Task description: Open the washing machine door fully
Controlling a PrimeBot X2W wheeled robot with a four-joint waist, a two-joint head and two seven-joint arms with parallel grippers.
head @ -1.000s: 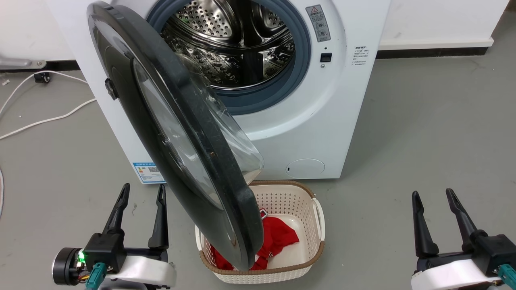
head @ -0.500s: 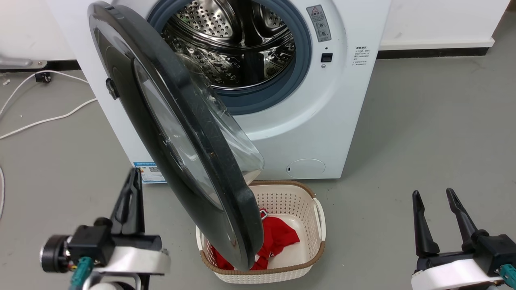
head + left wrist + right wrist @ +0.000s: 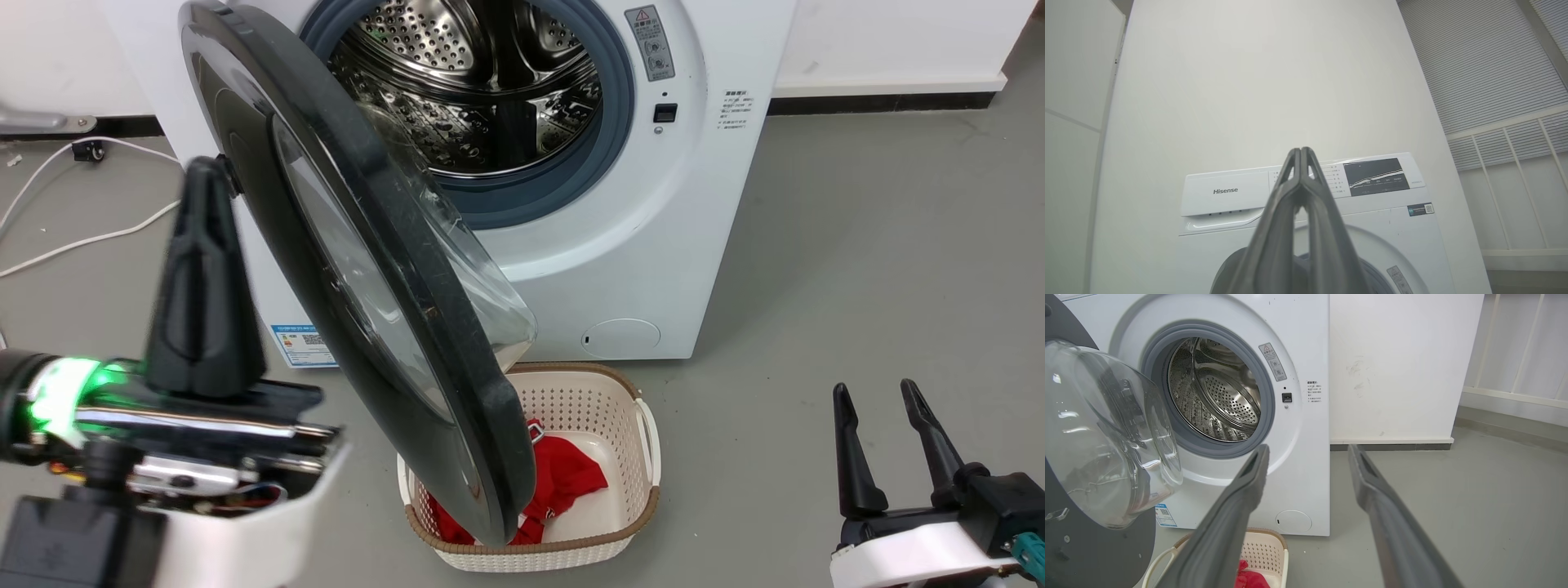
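Left claw (image 3: 202, 175) higher, door (image 3: 359, 278) beside it

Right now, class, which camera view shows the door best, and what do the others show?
The head view: the whole door, rim to rim, partly open. The right wrist view catches its glass bowl and some inner face. The left wrist view has a dark sliver, probably its top edge.

The left pincer (image 3: 202, 170) and right pincer (image 3: 873, 390) are black on white wrist shells (image 3: 914, 559).

Head downward, wrists toward washing machine (image 3: 653, 245)
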